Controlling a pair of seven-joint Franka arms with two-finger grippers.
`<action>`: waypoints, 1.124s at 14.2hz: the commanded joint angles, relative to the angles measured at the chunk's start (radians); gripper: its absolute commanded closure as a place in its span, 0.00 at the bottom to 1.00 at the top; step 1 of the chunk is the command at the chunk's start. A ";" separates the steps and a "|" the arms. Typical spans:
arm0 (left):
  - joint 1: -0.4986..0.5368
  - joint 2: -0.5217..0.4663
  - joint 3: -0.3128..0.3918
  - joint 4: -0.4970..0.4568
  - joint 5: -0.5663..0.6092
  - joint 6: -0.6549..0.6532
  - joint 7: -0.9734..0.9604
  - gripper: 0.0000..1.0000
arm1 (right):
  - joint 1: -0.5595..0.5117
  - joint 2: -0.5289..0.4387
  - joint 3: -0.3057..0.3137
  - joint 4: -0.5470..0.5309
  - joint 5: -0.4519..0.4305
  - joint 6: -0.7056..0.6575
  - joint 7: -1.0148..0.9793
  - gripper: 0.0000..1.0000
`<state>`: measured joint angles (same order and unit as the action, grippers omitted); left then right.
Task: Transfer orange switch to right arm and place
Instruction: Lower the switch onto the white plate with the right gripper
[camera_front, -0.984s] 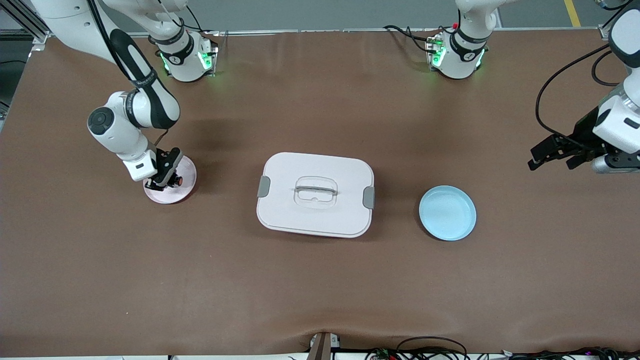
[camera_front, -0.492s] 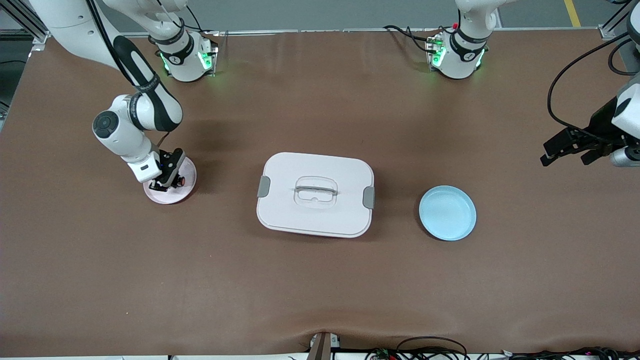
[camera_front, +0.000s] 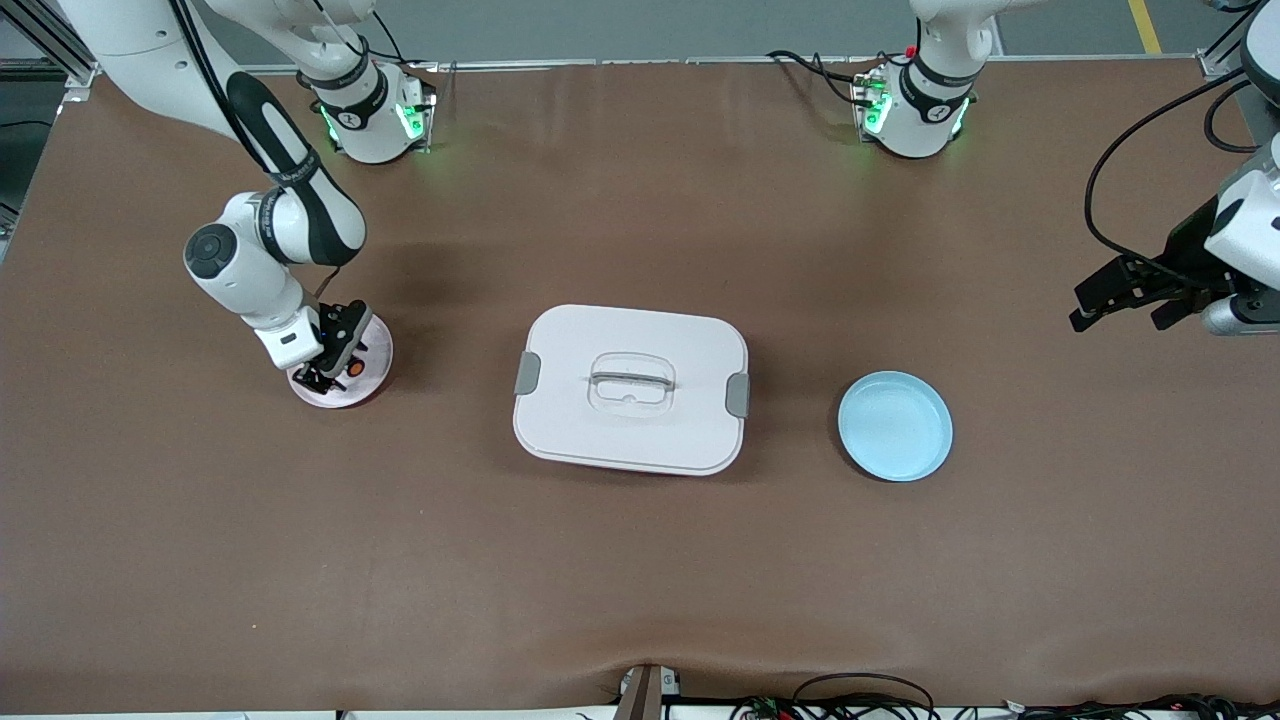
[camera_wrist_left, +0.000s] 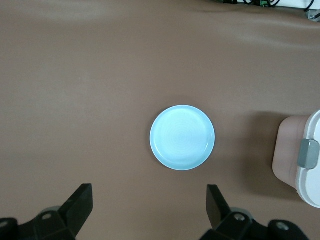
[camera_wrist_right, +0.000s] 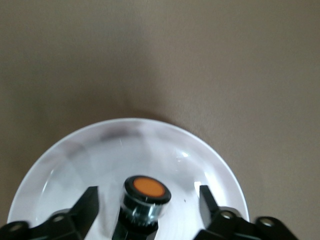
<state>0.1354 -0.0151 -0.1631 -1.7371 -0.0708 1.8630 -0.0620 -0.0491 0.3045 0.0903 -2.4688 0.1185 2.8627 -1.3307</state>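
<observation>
Brown table (camera_front: 640, 560), white lidded box (camera_front: 630, 388), blue plate (camera_front: 895, 426), pink plate (camera_front: 372, 375)

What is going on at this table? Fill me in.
The right gripper is low over the pink plate at the right arm's end of the table, jaws open on either side of the orange switch, which lies on the plate. The left gripper hangs open above the table at the left arm's end, holding nothing. A white lidded box sits mid-table, with an empty blue plate beside it.
</observation>
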 joint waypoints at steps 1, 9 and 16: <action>-0.124 0.009 0.115 0.016 0.028 -0.018 -0.016 0.00 | 0.008 -0.014 0.022 0.050 0.018 -0.101 0.062 0.00; -0.204 0.006 0.205 0.037 0.029 -0.022 -0.015 0.00 | 0.074 -0.056 0.017 0.310 0.006 -0.639 0.460 0.00; -0.201 -0.052 0.200 0.116 0.035 -0.206 -0.019 0.00 | 0.081 -0.074 0.005 0.479 -0.049 -0.899 0.904 0.00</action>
<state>-0.0555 -0.0273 0.0299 -1.6306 -0.0603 1.7086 -0.0657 0.0315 0.2440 0.1027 -2.0242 0.0985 2.0179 -0.5508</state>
